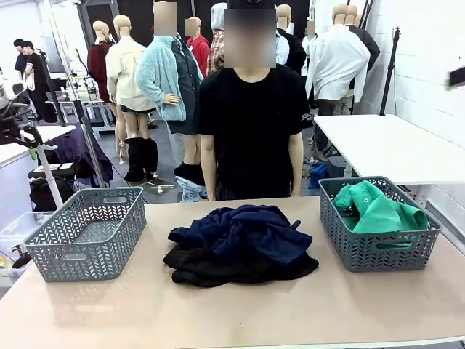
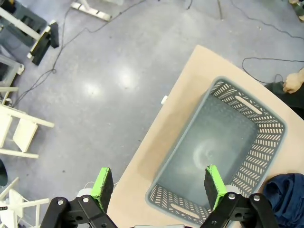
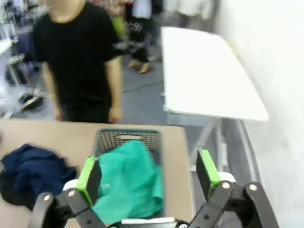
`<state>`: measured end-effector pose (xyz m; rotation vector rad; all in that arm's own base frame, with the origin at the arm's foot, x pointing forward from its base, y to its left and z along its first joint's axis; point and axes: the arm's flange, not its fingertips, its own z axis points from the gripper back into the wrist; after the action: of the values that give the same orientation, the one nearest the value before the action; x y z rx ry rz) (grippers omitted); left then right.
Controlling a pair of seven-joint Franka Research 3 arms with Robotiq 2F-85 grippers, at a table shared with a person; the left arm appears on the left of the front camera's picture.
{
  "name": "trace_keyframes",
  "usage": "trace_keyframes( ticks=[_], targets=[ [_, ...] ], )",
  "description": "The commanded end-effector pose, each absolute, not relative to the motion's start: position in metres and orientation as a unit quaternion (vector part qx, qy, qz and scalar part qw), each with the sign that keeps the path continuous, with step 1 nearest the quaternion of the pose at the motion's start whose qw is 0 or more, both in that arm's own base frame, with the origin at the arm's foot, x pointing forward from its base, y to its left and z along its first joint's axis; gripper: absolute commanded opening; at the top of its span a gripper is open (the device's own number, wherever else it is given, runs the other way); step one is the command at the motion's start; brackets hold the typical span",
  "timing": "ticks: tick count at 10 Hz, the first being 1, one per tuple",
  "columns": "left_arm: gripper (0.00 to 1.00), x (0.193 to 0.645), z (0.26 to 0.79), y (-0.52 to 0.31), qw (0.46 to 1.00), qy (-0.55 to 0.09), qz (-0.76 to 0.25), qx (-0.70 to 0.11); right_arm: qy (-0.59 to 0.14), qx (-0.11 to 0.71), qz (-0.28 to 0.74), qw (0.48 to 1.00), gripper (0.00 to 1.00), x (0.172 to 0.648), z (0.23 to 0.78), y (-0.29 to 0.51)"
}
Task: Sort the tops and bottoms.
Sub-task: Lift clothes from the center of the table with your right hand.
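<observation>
Noted green shirt (image 1: 378, 211) in 3 o'clock basket (image 1: 379, 256), prob. tops bin; navy shirt (image 1: 243, 233) heaped centre, unsorted. Logged L gripper (image 2: 157, 180), R gripper (image 3: 147, 166) released, empty.

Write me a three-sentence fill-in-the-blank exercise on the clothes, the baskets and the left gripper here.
1. The green shirt lies in the basket on the robot's ____ side.
2. The garment under the navy blue shirt is ____ in colour.
3. The left gripper hangs above the other basket with its jaws ____.
Missing words: right; black; open.
</observation>
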<state>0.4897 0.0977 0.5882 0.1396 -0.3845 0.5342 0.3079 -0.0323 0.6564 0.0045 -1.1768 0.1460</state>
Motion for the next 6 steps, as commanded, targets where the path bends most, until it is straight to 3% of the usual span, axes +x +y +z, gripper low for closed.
trace_keyframes(
  ticks=[1, 4, 6],
  targets=[
    [1.00, 0.487, 0.589, 0.097, 0.941, -0.187, 0.271, 0.079, -0.495, 0.072, 0.255, 0.827, 1.00, 0.335, 0.657, 0.031],
    [1.00, 0.487, 0.589, 0.097, 0.941, -0.187, 0.271, 0.079, -0.395, 0.120, 0.403, 0.817, 1.00, 0.349, 0.638, 0.127],
    [1.00, 0.487, 0.589, 0.097, 0.941, -0.187, 0.271, 0.079, -0.320, 0.077, 0.443, 0.834, 1.00, 0.365, 0.592, 0.171]
  ],
)
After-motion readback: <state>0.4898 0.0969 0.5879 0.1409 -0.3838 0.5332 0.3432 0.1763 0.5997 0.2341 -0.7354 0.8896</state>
